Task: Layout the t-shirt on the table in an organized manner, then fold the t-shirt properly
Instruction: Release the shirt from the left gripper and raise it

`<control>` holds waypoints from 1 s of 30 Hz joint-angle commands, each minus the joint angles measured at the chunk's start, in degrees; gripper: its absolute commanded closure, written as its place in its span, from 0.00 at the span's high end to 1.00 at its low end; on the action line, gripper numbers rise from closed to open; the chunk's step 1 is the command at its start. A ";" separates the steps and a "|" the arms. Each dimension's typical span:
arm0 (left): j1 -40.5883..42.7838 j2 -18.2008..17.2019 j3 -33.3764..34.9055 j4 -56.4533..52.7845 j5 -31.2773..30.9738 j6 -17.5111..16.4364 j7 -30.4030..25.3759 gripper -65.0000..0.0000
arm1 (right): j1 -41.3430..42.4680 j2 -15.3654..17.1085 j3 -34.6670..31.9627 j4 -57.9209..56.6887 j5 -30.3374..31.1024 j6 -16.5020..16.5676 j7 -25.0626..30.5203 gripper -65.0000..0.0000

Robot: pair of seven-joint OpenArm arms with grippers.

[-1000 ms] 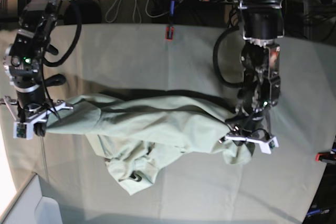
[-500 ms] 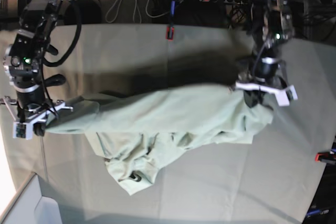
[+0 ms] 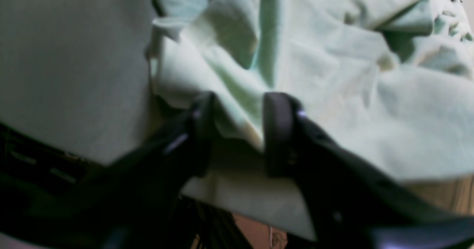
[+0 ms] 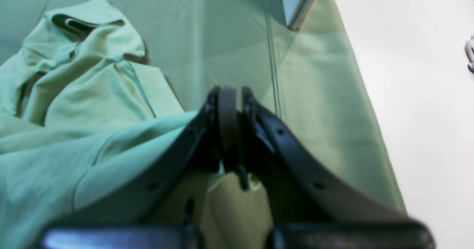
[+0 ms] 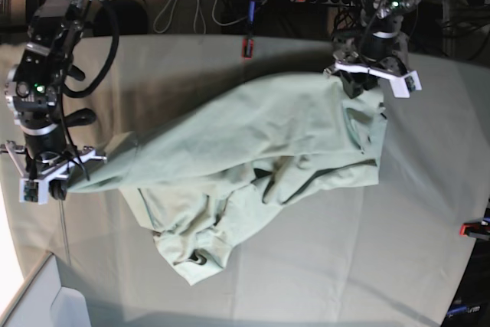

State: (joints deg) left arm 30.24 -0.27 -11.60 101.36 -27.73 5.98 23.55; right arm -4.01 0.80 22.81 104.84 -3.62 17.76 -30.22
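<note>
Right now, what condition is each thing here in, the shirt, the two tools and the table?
t-shirt: crumpled, stretched out between the two tools, not folded.
left tool: jaws apart, shirt edge lying between them.
right tool: shut on the t-shirt.
table: covered in grey-green cloth, shirt lying on it.

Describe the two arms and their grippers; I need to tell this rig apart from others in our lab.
Both arms are black and silver metal with thick black cables looping alongside and small green lights. The left gripper and right gripper sit under white cross-shaped brackets. Close up, the fingers are dark, curved, with rounded pads.
</note>
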 commanded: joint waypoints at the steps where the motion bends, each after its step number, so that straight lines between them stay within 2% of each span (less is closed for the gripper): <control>1: 0.66 -0.12 -0.14 1.10 -0.10 -0.40 -1.27 0.40 | 0.71 0.39 0.09 1.05 0.50 0.57 1.69 0.00; 11: 0.31 -0.21 -0.23 0.75 -0.10 -0.48 -1.35 0.40 | -0.43 0.39 0.09 1.14 0.50 0.57 1.69 0.00; 17: 4.62 -0.56 -0.23 1.63 -0.10 -0.40 -1.44 0.41 | -0.43 0.39 0.09 1.23 0.50 0.57 1.69 0.00; 21: 5.94 0.32 -4.89 1.80 -0.10 -0.48 -1.44 0.41 | -0.43 0.39 0.09 1.40 0.50 0.57 1.69 0.00; 25: 4.44 1.11 -8.40 1.10 -0.10 -0.48 -1.35 0.52 | -0.25 0.39 0.09 1.40 0.50 0.57 1.69 0.00; 30: 1.10 1.11 -7.88 -0.83 -0.01 -0.48 -1.00 0.65 | -0.25 0.39 0.09 1.32 0.50 0.57 1.69 0.00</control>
State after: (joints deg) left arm 30.55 0.95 -19.38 99.90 -27.77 5.72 22.96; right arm -4.95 0.80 22.81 104.99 -3.62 17.76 -30.24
